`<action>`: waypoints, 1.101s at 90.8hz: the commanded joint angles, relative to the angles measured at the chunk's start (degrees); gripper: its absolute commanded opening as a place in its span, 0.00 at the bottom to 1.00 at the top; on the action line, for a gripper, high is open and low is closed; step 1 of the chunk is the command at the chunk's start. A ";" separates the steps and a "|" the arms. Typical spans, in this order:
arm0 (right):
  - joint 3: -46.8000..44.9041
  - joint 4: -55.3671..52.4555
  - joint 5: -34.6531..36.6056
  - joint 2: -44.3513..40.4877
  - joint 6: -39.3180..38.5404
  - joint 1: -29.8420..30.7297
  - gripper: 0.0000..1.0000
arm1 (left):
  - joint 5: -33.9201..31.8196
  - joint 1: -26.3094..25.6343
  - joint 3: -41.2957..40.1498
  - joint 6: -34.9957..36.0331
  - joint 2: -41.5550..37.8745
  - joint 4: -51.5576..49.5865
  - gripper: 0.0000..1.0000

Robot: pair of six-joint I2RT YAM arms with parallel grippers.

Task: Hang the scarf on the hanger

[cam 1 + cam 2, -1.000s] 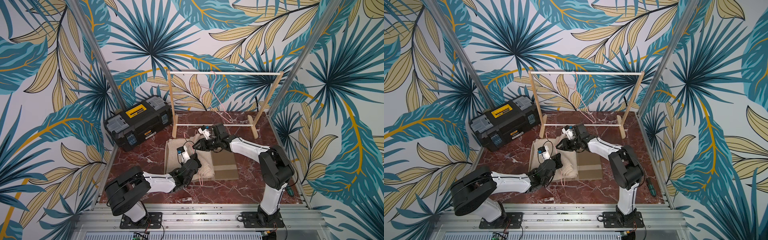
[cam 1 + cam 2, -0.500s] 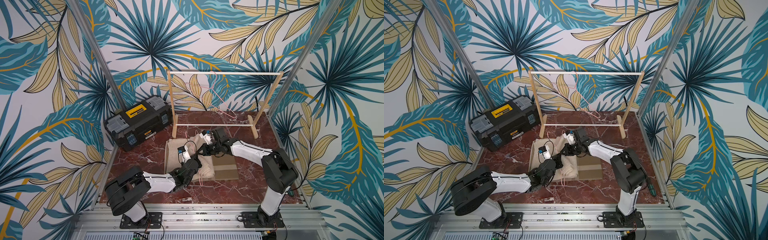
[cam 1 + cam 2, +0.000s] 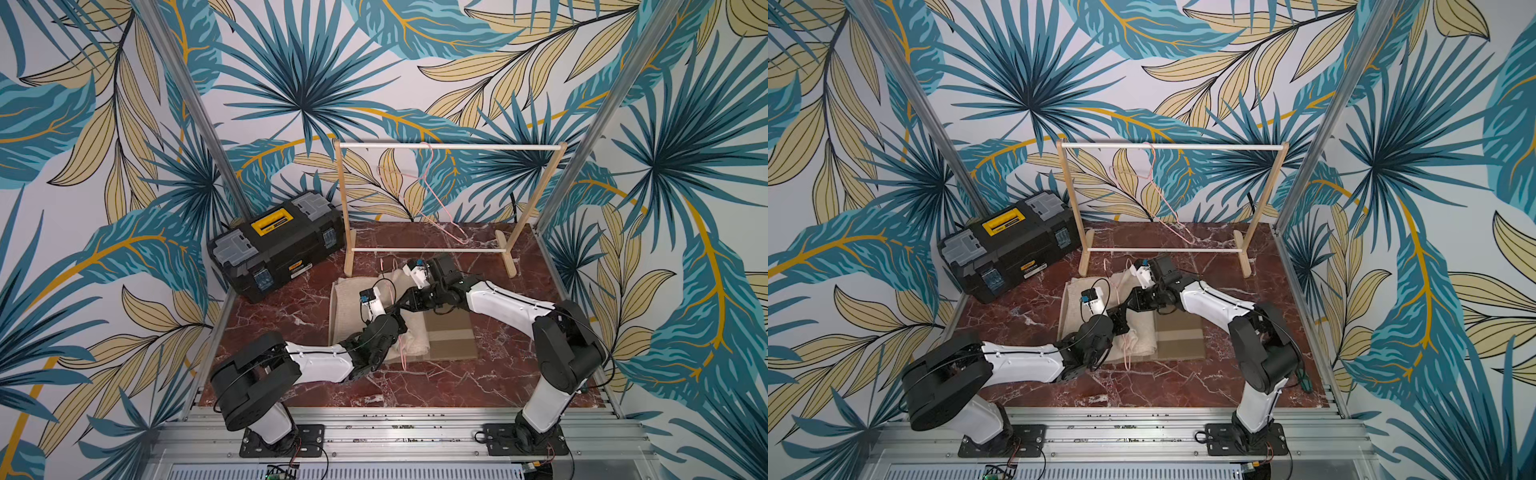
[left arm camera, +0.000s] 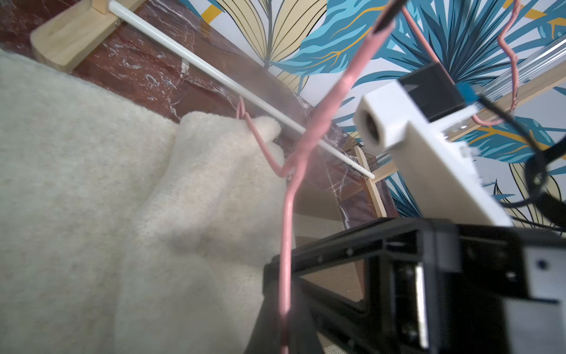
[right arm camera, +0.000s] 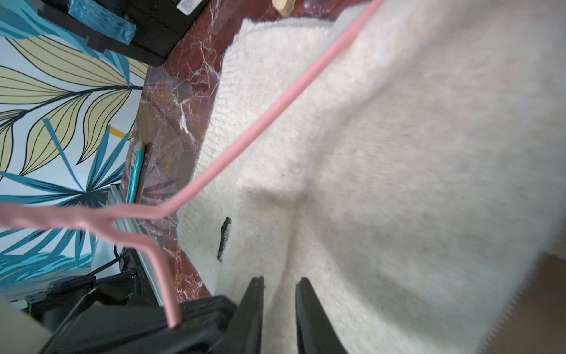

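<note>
Scarf [image 3: 345, 307] on table [image 3: 457, 374]; L tool [image 3: 395, 318] clamps hanger [image 5: 245, 136]; R tool [image 5: 279, 285] open above scarf.

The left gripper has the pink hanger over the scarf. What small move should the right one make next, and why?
Probably close the right gripper on the scarf below its parted jaws, then lift. The left gripper holds the hanger low over the scarf, most of which lies flat.

Not reading any actual text from here. The black toolbox [image 3: 276, 245] is showing a yellow plate [image 3: 272, 221] on its lid and a small orange sticker [image 3: 296, 268] on the front, with the lettering blurring out. Its white sticker [image 5: 188, 3] is getting cropped, and the black mark [image 5: 224, 236] on the scarf [image 5: 398, 153] is smearing.
</note>
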 commanded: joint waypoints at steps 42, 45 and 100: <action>3.69 -2.05 10.86 -3.54 -2.96 2.81 0.55 | 3.32 -0.50 4.35 0.56 4.61 -1.83 0.00; 3.46 -1.07 10.99 -3.20 -2.74 3.06 0.55 | 3.37 -0.62 4.43 0.54 4.66 -2.05 0.00; 3.05 1.75 21.70 2.09 0.74 7.54 0.00 | 4.75 -0.65 3.15 1.41 2.55 0.16 0.00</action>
